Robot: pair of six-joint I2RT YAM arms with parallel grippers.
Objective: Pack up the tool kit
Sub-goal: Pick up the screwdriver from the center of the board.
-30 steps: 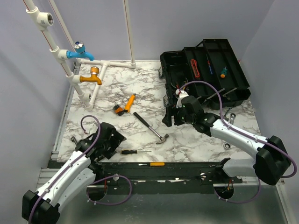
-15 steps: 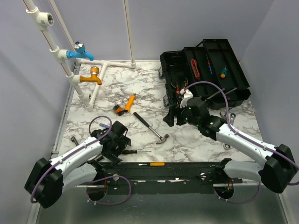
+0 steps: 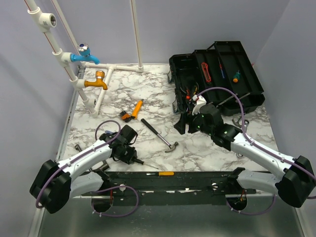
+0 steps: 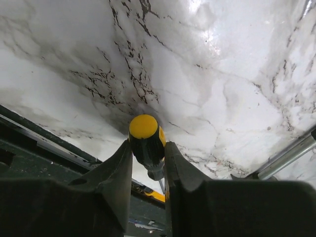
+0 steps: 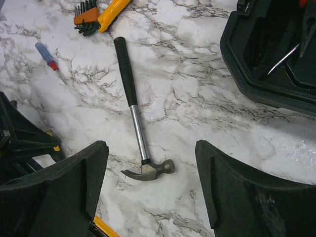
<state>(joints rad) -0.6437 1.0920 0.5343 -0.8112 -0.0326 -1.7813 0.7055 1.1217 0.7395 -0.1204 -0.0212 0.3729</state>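
Note:
The tool kit's black toolbox (image 3: 217, 79) lies open at the back right, with a few small tools in its trays. My left gripper (image 4: 147, 154) is shut on a black screwdriver with a yellow cap (image 4: 143, 127), one jaw pressed on each side of the handle. It sits low over the marble near the front edge, and the shaft (image 3: 148, 165) points right. My right gripper (image 5: 150, 165) hangs open over the head of a hammer (image 5: 132, 98), just left of the toolbox (image 5: 266, 64), and holds nothing.
An orange-handled brush (image 3: 132, 110) lies mid-table, with a small blue screwdriver (image 5: 47, 55) nearby. A yellow-handled screwdriver (image 3: 165, 173) rests on the front rail. Wrenches (image 3: 242, 120) lie right of the right arm. The blue tap (image 3: 85, 53) and orange tap (image 3: 96, 81) stand on white pipes at the back left.
My left arm swung right to the black-and-yellow screwdriver and its jaws closed on the handle. The right arm rose slightly, still open.

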